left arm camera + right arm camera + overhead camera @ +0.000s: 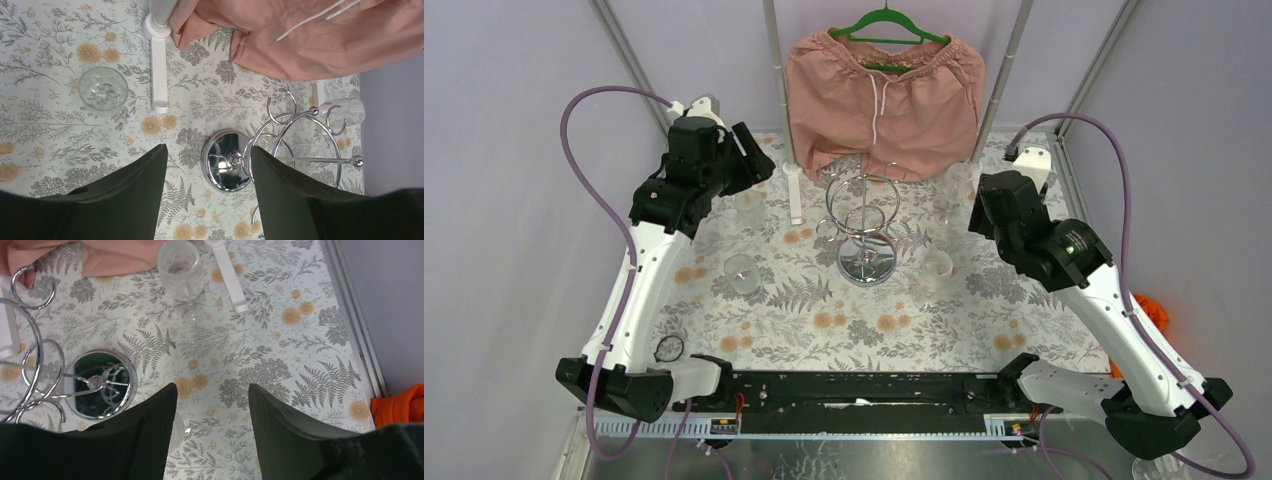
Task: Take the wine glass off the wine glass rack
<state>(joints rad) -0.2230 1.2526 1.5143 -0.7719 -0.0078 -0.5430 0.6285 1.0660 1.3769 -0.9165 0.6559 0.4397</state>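
Floral tablecloth [864,325] covers the table. Pink shorts [884,100] on a green hanger [887,22] hang just behind the wine glass rack [866,225] at centre. Left gripper [207,149] and right gripper [212,387] flank the rack, jaws apart, holding nothing. A wine glass [181,270] stands upright on the cloth right of the rack, beside a white rail foot [227,275].

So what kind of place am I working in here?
Probably a staged robot test cell: plain grey walls on metal frame posts, a floral-print tablecloth, pink fabric shorts on a green hanger.
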